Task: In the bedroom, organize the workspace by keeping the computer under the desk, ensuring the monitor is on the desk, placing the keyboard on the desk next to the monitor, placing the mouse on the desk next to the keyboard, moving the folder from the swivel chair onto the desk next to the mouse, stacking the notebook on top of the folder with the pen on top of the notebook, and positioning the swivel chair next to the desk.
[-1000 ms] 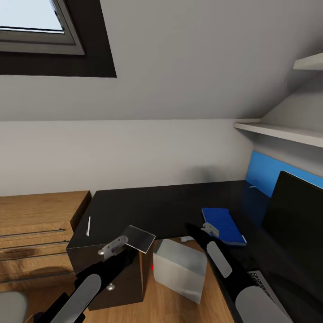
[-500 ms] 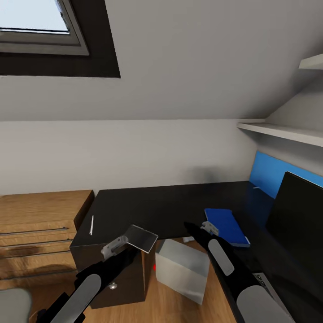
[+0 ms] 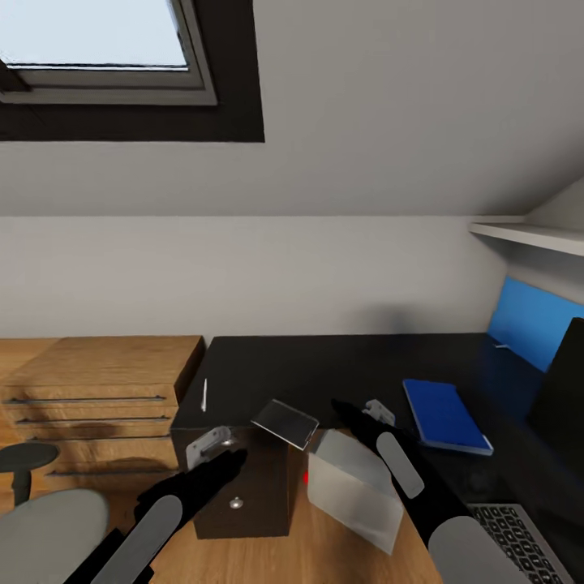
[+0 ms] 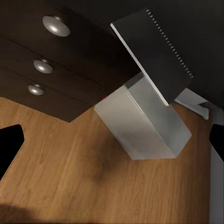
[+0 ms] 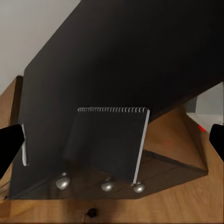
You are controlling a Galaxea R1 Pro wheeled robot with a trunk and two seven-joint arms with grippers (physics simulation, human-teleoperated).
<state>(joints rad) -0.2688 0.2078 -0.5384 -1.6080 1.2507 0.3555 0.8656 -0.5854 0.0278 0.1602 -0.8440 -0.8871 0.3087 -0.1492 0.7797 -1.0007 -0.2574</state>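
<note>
1. desk [image 3: 341, 365]: glossy black top, running from the wooden drawer unit [image 3: 97, 381] toward the blue wall panel [image 3: 531, 320]. its black drawer block [image 3: 243, 487] is showing three shut drawers with round silver knobs [image 4: 56, 25]; i cannot tell what is in them.
2. notebook [image 3: 285, 422]: i am seeing it at the front edge of the desk above the drawer block, tilted, one end hanging past the edge. in the right wrist view [image 5: 109, 140] its spiral edge is pointing toward the middle of the desk and its long axis is crossing the front edge. whether it is resting on the top or floating just above, i cannot tell.
3. pen [image 3: 204, 394]: lying on the desk near its wooden-unit end, long axis running front to back.
4. folder [image 3: 446, 414]: lying flat on the desk, well apart from the notebook, long axis front to back, slightly angled.
5. computer [image 3: 353, 487]: standing tilted on the wood floor [image 4: 70, 177] just beside the drawer block, red light on the side facing it.
6. keyboard [image 3: 519, 539]: corner showing at the desk's near edge, beside the monitor [image 3: 564, 389].
7. swivel chair [image 3: 49, 527]: grey seat showing low at my left.
8. left gripper [image 3: 209, 446]: hovering in front of the drawer block, jaws spread wide, holding nothing.
9. right gripper [image 3: 375, 410]: hovering over the desk edge, jaws spread wide, holding nothing.
</note>
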